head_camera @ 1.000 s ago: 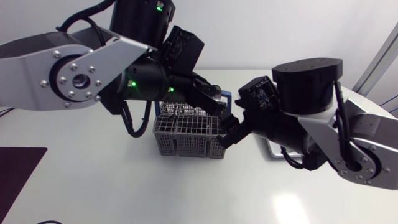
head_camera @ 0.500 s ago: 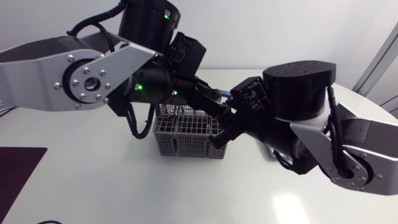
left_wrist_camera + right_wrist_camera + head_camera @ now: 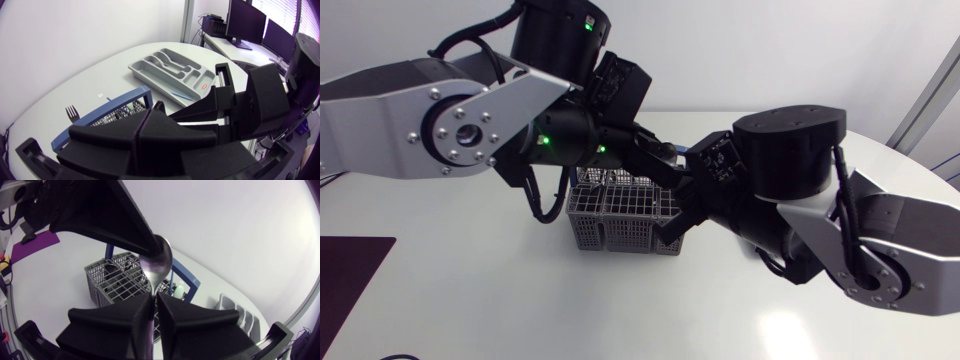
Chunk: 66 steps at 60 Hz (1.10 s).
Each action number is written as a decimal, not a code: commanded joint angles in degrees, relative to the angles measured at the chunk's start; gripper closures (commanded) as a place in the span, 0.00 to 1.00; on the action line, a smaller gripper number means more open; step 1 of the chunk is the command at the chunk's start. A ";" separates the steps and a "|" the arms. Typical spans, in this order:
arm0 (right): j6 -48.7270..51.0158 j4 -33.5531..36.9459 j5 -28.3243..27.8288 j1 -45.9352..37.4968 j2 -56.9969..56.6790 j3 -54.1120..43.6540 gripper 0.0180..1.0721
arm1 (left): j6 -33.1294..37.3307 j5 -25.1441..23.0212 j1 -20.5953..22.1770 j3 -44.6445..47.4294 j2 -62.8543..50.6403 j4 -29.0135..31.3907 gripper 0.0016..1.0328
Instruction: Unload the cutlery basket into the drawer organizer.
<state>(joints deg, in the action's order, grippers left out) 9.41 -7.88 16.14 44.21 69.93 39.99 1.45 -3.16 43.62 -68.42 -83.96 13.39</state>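
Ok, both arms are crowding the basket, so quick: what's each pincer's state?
Left pincer: closed; tip at the spoon bowl, grip on it unclear.
Right pincer: closed on the spoon handle.

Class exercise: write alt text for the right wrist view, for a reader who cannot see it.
The right claw grips a spoon by its handle; the left claw meets the spoon's bowl with its black tip. Beyond it stands the grey cutlery basket with a blue handle, on the white table.
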 commanded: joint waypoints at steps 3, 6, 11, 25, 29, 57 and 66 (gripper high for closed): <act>0.35 0.50 0.56 0.18 0.82 -2.02 0.88 | -1.28 0.08 0.42 -1.89 -0.15 -0.20 0.83; 0.43 0.76 0.03 0.18 0.64 -2.02 0.88 | -1.28 0.08 0.42 -1.98 0.03 -0.29 0.75; 0.52 1.81 -1.02 0.09 0.03 -2.02 0.88 | -1.28 0.43 0.15 -2.42 0.38 -0.29 0.54; 1.40 4.10 -5.33 -1.05 -3.05 -3.95 0.88 | -0.57 1.66 -2.75 -3.91 2.49 -0.91 0.27; 2.02 4.28 -5.86 -1.58 -4.28 -5.01 0.88 | -0.49 1.93 -3.27 -3.91 3.02 -0.82 0.27; 13.18 11.83 -25.63 -18.54 -17.46 -10.81 0.88 | 9.71 4.56 -8.72 1.71 7.32 2.61 0.28; 20.47 15.35 -36.88 -29.18 -19.31 -10.98 0.88 | 13.31 4.48 -9.25 4.44 8.20 4.81 0.27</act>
<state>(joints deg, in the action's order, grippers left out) 24.84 6.09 -17.43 19.22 51.42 30.26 11.84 1.15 35.07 -66.48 -76.69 17.12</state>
